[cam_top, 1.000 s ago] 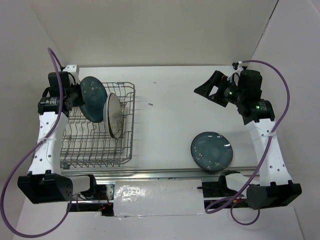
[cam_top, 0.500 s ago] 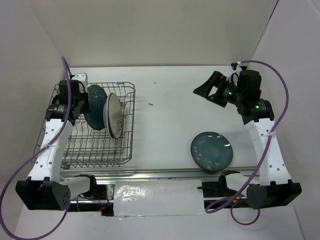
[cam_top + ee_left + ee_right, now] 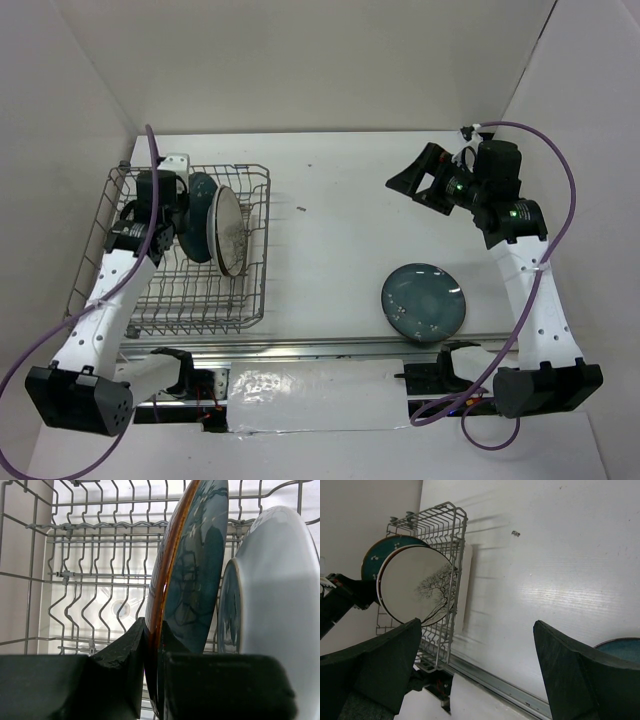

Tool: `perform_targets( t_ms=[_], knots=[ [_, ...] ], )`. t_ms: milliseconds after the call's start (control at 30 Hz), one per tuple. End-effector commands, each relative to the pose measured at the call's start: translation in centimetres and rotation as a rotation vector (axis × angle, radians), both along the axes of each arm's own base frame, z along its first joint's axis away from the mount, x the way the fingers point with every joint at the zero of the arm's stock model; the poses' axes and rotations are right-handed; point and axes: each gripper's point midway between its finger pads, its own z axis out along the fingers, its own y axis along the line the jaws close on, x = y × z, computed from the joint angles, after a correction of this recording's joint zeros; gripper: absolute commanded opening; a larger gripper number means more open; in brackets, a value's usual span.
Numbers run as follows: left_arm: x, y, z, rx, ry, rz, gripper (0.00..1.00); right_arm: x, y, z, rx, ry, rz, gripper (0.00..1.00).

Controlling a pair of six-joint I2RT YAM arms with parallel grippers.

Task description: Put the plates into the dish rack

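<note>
The left claw (image 3: 154, 645) is clenched on the rim of a teal plate (image 3: 192, 580) with a reddish edge, holding it on edge inside the rack (image 3: 190, 328), at the upper left of the overhead view. The plate stands nearly upright, leaning a little, just beside the cream plate (image 3: 280, 605), which is already on edge among the tines. The wrist view hides the teal plate's lower rim behind the claw, so I cannot tell whether it has settled into a slot or hangs just above the wires. Nor can I tell whether the two plates touch.

The right claw (image 3: 477, 630) is spread wide and grasps nothing. It hovers over the bench (image 3: 340, 230) at the upper right of the overhead view, well apart from the rack.

A second teal plate (image 3: 423, 302) lies flat on the bench at the lower right, near the right arm's base and untouched.

As a judgement, the task is around its middle. One plate is loaded and another is at the point of being let go. The flat one has yet to be lifted, carried across and stood up. A fourth plate cannot be made out with any certainty in these views. It may be hidden between the standing two.
</note>
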Motion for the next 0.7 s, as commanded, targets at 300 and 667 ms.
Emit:
perform_targets(
  t_ms=[300,667],
  knots=[
    [-0.2,0.8,5.3,0.103,-0.236,0.222,0.00,0.2,0.4,0.3,-0.003,-0.035,0.025,0.99],
    [-2.7,-0.3,2.9,0.053,-0.115,0.341,0.00,0.3,0.4,-0.1,-0.006,-0.028,0.025,0.99]
  ],
)
